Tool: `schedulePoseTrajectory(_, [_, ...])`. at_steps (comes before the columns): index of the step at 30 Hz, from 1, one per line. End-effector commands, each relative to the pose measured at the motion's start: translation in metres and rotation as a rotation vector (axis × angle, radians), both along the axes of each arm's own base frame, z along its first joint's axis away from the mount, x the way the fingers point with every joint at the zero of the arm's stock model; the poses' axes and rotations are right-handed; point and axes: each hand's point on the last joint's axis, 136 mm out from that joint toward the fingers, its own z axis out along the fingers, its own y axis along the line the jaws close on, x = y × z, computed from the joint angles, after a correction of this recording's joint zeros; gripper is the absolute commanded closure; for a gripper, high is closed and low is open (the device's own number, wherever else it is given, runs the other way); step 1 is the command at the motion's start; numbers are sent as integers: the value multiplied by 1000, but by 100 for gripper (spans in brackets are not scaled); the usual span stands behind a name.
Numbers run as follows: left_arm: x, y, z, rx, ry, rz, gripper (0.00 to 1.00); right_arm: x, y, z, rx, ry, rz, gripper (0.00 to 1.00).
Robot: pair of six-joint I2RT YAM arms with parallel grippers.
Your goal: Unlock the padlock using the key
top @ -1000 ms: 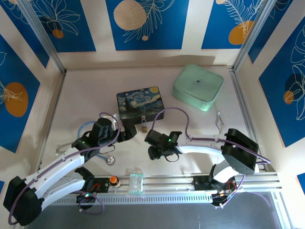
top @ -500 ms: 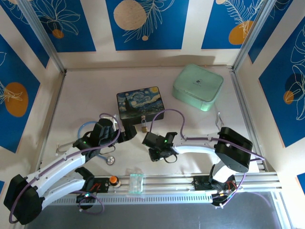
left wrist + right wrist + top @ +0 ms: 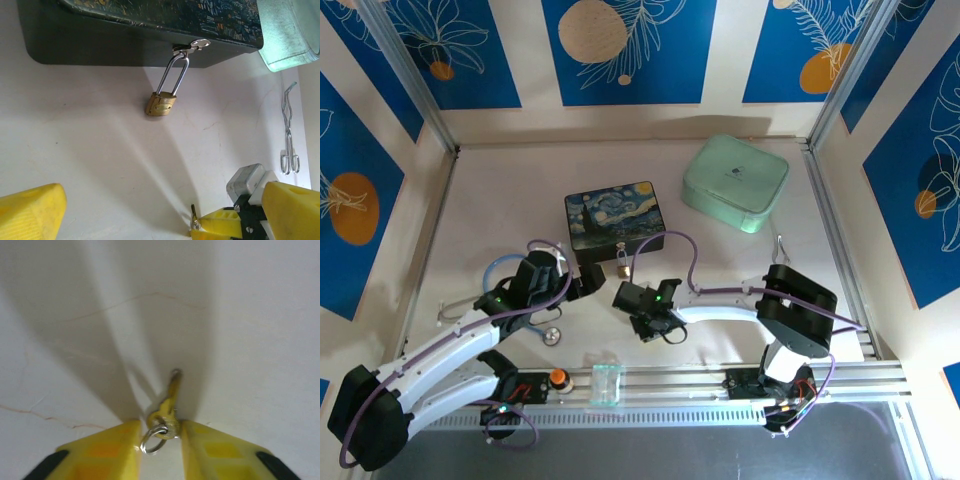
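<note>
The key (image 3: 169, 399) is between the right gripper's closing fingers, not yet clamped, the left gripper (image 3: 162, 200) is spread empty; grasp of the key is judged in hand, and closing on it and lifting it is called for next

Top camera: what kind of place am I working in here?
Probably a staged robot test booth: a white table walled by blue leaf-print panels, a metal rail along the near edge, and props like a painted tin with a padlock.

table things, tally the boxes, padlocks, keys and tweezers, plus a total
boxes: 2, the dark blue tin and the mint case
padlock: 1
key: 1, on the table between the right pincer's fingers
tweezers: 1
total: 5
</note>
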Motion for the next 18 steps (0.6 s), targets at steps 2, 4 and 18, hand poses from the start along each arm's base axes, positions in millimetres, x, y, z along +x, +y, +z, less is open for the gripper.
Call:
schedulePoseTrajectory(2, [1, 1, -2, 4, -9, 16, 0, -10, 10, -18, 26, 78, 14, 81])
schedulePoseTrajectory(4, [0, 1, -2, 3, -6, 16, 0, -11, 8, -21, 29, 86, 17, 84])
schedulePoseTrajectory(18, [2, -16, 0, -51, -4, -31, 0, 3, -4, -8, 177, 57, 40, 98])
